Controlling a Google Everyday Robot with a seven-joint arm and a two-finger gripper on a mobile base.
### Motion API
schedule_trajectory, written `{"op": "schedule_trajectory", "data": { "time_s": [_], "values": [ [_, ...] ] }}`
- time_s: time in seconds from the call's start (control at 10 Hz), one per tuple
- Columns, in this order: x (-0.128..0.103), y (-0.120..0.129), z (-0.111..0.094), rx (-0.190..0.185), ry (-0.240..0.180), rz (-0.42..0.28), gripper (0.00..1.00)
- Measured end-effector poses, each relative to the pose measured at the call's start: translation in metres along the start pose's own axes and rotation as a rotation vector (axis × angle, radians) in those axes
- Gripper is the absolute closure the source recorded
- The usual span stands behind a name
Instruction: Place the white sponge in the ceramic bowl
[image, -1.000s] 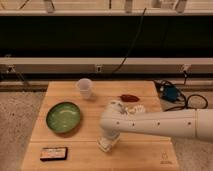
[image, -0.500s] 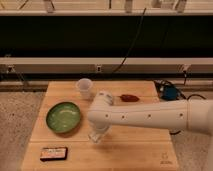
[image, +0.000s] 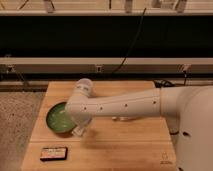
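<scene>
The green ceramic bowl (image: 58, 119) sits on the left part of the wooden table (image: 125, 145). My white arm reaches in from the right across the table. My gripper (image: 79, 130) hangs at the bowl's right rim, low over the table, shut on a pale off-white piece that looks like the white sponge (image: 77, 132). The arm's wrist covers the right part of the bowl. No other sponge lies on the table.
A black flat item with an orange stripe (image: 53, 153) lies near the front left corner. A translucent cup (image: 83, 85) stands just behind the arm. Speckled floor (image: 17, 120) lies left of the table; a dark shelf with cables runs behind.
My arm has swung left across the table, carrying the gripper from the table's middle front to the bowl's right rim. The bowl, cup and black item have not moved.
</scene>
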Motion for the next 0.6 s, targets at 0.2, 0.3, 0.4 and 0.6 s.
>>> {"op": "schedule_trajectory", "data": {
  "time_s": [0.2, 0.3, 0.4, 0.6],
  "values": [
    [-0.004, -0.025, 0.000, 0.011, 0.004, -0.056, 1.00],
    [-0.003, -0.033, 0.001, 0.016, 0.008, -0.069, 1.00],
    [-0.003, -0.043, 0.003, 0.020, 0.008, -0.082, 1.00],
    [0.009, -0.061, 0.015, 0.025, 0.000, -0.092, 1.00]
  ]
}}
